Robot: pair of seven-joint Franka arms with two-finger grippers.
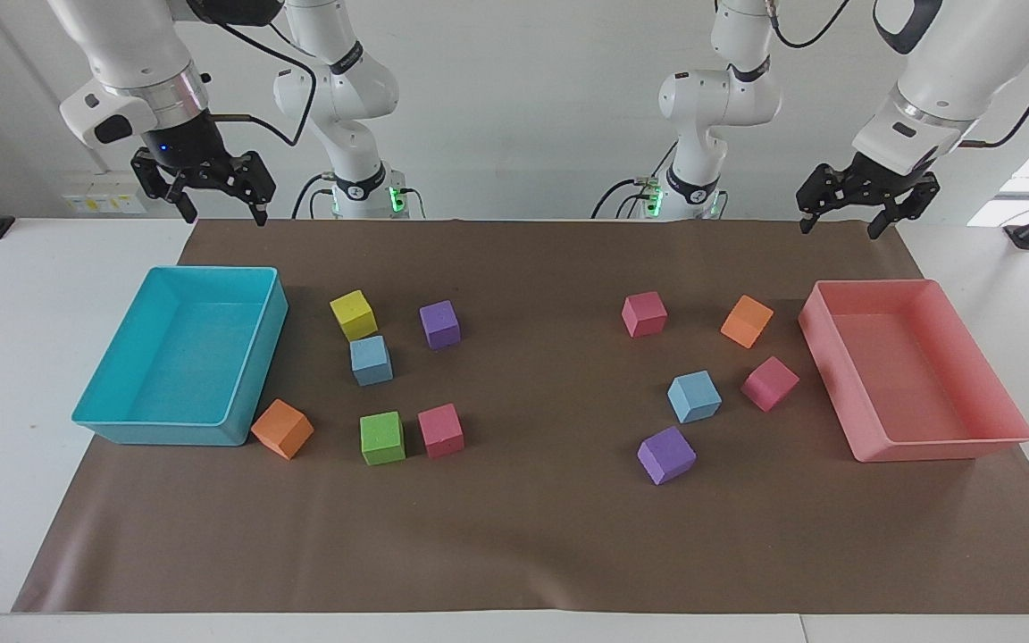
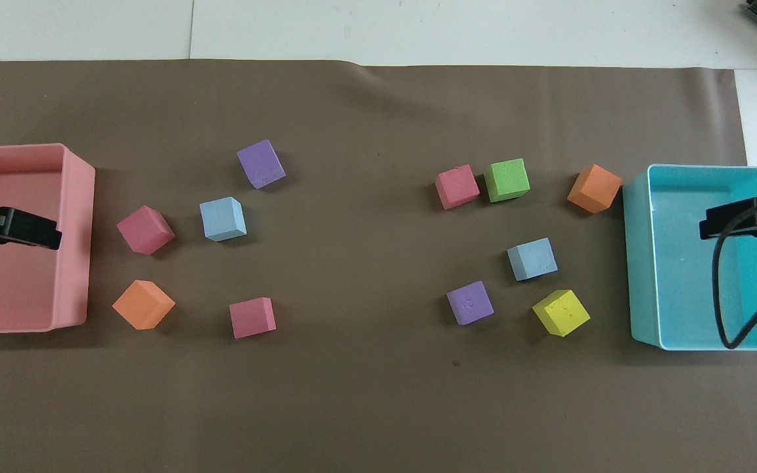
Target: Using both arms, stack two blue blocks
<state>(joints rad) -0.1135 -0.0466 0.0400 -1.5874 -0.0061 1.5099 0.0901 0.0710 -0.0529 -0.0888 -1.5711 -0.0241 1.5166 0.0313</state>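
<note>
While one blue block (image 1: 372, 360) lies left of the facing view's centre and the other blue block (image 1: 694, 396) right of centre, both unstacked, the left end effector (image 1: 845, 217) and right end effector (image 1: 221, 203) hang open, empty, in the upper corners.

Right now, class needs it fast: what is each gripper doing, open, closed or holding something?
Left gripper: open, holding nothing, raised near the pink tray.
Right gripper: open, holding nothing, raised near the turquoise tray.
</note>
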